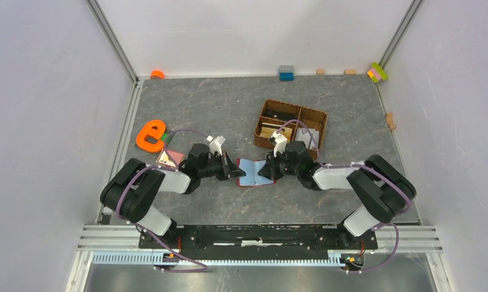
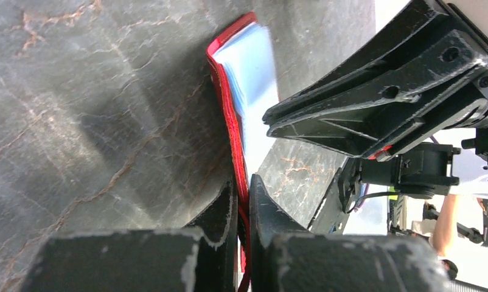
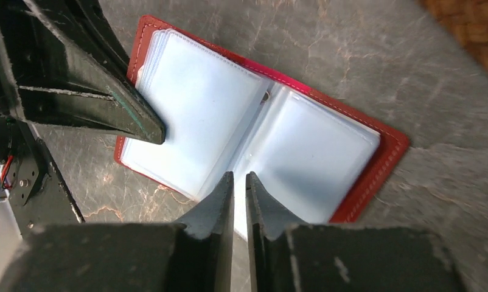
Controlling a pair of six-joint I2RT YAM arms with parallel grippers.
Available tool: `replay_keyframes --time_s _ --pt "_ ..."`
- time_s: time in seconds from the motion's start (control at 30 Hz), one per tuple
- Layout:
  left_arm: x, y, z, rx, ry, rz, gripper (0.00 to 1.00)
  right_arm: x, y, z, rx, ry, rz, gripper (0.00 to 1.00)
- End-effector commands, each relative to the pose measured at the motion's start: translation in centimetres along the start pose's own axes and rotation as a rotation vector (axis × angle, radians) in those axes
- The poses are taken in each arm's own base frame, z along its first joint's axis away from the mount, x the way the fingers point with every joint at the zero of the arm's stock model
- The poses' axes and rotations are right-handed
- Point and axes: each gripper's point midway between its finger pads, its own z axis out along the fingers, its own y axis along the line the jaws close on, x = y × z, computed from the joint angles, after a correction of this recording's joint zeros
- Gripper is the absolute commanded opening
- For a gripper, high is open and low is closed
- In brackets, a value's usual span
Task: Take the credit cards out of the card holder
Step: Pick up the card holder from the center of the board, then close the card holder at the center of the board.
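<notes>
The card holder [image 1: 252, 173] is held open just above the grey table [image 1: 217, 109], just below the centre of the top view, with the two grippers meeting over it from either side. Its dark red cover faces down and its pale blue plastic sleeves face up.

The left gripper [image 2: 243, 185] comes in from the left and is clamped on the holder. In its wrist view, the red cover edge runs straight up between the two pressed-together fingers [image 2: 220, 210]. In the right wrist view, that same gripper's dark tip rests on the left-hand page, near its outer edge.

The right gripper [image 3: 240, 179] sits at the lower middle of its own view, over the fold where the sleeves meet. Its fingers are almost together, with only a thin slit between them. I cannot tell whether a sleeve is caught in that slit (the pale plastic behind it looks the same either way). The sleeves are too milky to show whether anything is inside them.

Right of centre, above the holder in the top view, a brown wicker basket [image 1: 293, 106] with several compartments stands on the table. In its nearer compartments lie thin flat pieces that look like credit cards [image 1: 267, 131], one tan and one white-grey, though they are too small to be sure.

At centre left an orange letter-shaped toy [image 1: 150, 135] lies on the table, well apart from the holder.
</notes>
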Motion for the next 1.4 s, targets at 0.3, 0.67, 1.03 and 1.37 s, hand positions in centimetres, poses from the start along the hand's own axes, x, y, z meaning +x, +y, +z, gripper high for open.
replay_keyframes --time_s 0.3,0.67,1.03,1.37 --pt "-3.4 -6.4 -3.6 0.103 -0.138 0.179 0.02 -5.7 -0.7 -6.7 0.152 -0.313 -0.121 0.43" --pt "-5.5 -12.6 -1.9 0.030 -0.203 0.151 0.02 -7.9 -1.2 -12.5 0.196 -0.599 -0.058 0.98" --pt "-6.3 -17.7 -2.4 0.259 -0.243 0.514 0.02 -10.2 0.7 -15.0 0.109 -0.672 -0.074 0.98" --pt "-4.3 -20.6 -5.0 0.473 -0.270 0.617 0.02 -11.8 3.0 -17.7 -0.018 -0.751 -0.106 0.98"
